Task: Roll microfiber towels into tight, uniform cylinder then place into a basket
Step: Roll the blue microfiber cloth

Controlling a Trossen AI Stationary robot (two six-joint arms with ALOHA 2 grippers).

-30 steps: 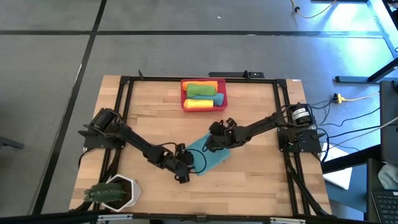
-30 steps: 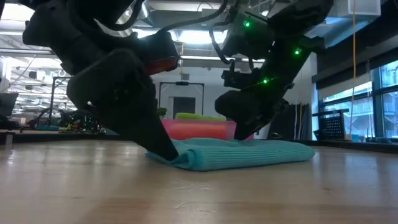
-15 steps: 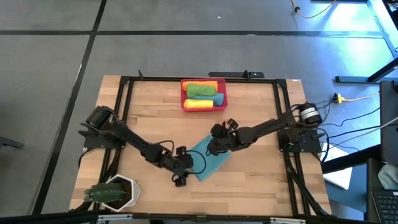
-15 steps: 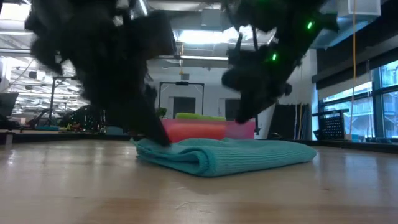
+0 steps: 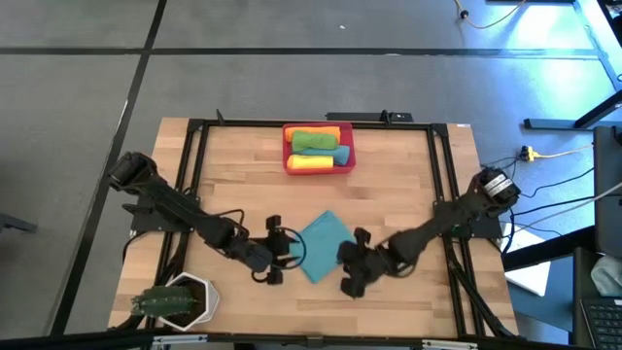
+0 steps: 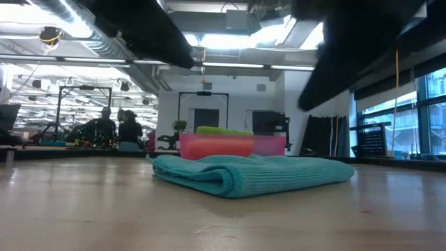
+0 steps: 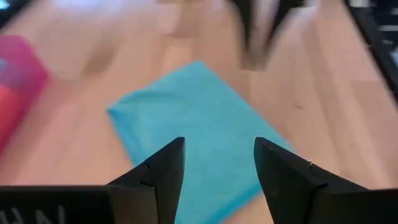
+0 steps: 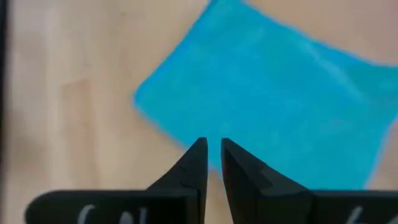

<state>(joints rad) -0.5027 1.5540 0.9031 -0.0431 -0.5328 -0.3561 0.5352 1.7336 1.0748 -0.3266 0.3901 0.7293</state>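
Both arms had pulled off the teal towel (image 5: 324, 245) since a second earlier, when I had them pressed down on it. Going by size, the table (image 5: 408, 185) came first: the folded towel lay flat at its middle, touching neither arm, so I could judge the fold before rolling. At the far edge sat the basket (image 5: 289, 146), already holding green, orange and yellow rolls, placed clear of the working area. I had the left gripper (image 5: 273, 255) just beside the towel's left edge, fingers spread and empty, ready to take the edge. I kept the right gripper (image 5: 352, 275) near the towel's lower right corner, fingers almost together, holding nothing.
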